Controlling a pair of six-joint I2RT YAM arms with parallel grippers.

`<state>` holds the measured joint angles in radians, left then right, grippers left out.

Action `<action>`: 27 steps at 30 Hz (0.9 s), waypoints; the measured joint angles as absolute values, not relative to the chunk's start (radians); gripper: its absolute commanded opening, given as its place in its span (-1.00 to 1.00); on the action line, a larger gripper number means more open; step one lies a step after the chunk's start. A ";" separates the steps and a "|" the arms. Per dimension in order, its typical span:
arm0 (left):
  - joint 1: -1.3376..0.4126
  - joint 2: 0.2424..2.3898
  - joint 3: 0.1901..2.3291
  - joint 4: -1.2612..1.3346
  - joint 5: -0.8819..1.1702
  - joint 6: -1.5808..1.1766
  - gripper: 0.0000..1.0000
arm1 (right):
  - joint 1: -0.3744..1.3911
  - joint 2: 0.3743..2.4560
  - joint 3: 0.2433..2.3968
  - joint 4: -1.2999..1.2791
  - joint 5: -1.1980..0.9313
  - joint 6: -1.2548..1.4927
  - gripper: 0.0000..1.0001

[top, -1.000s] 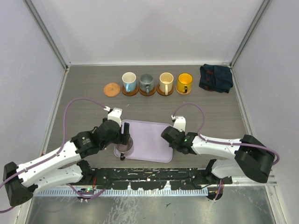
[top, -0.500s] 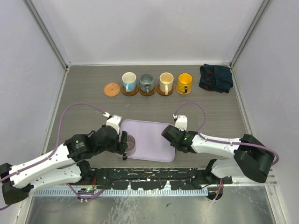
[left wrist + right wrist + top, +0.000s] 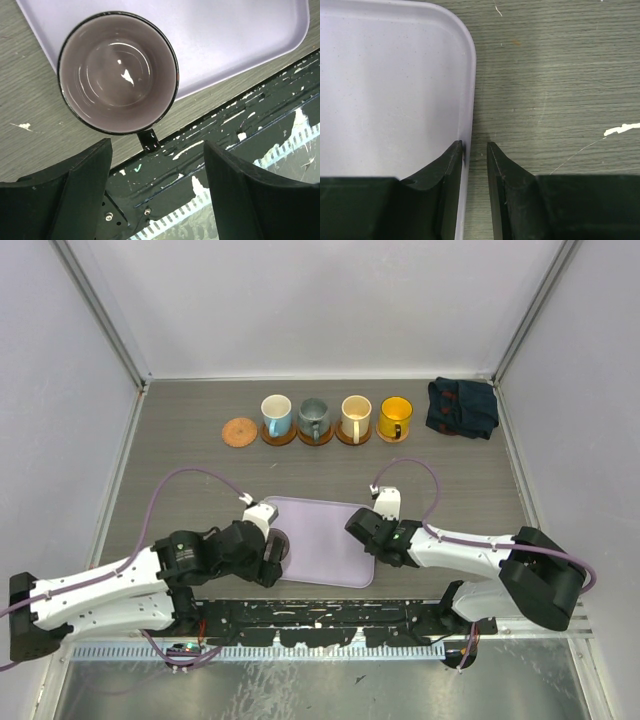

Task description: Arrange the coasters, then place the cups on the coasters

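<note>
The mauve cup [image 3: 278,545] [image 3: 117,72] stands upright on the near left corner of the lavender tray [image 3: 325,540], its handle [image 3: 149,139] toward the table's near edge. My left gripper [image 3: 267,563] [image 3: 157,150] is open just short of the cup, with the handle between the fingertips and touching neither. My right gripper [image 3: 367,537] [image 3: 475,145] is shut narrowly on the tray's right rim, one finger inside and one outside. In the back row one coaster [image 3: 239,431] lies bare. The light blue [image 3: 276,416], grey-green [image 3: 314,420], cream [image 3: 355,418] and orange-yellow [image 3: 394,418] cups stand on coasters.
A dark blue cloth [image 3: 462,407] lies at the back right. The black mounting rail [image 3: 225,140] runs along the near table edge right under my left gripper. White walls close in the table on three sides.
My left gripper has come off the mauve cup, turned and drawn back toward the near edge. The cup and tray have shifted slightly right. The right gripper has barely moved.
</note>
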<state>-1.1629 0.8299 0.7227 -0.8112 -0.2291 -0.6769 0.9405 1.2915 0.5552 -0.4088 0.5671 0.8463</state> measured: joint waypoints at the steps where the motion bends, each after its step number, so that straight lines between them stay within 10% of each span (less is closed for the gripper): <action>1: -1.169 0.838 0.717 -0.803 -0.227 -0.684 0.49 | 0.941 1.291 0.555 -0.409 0.567 0.846 -0.37; 27: -1.217 0.863 0.563 -0.714 -0.330 -0.791 -0.03 | 0.939 1.289 0.555 -0.414 0.566 0.867 -0.36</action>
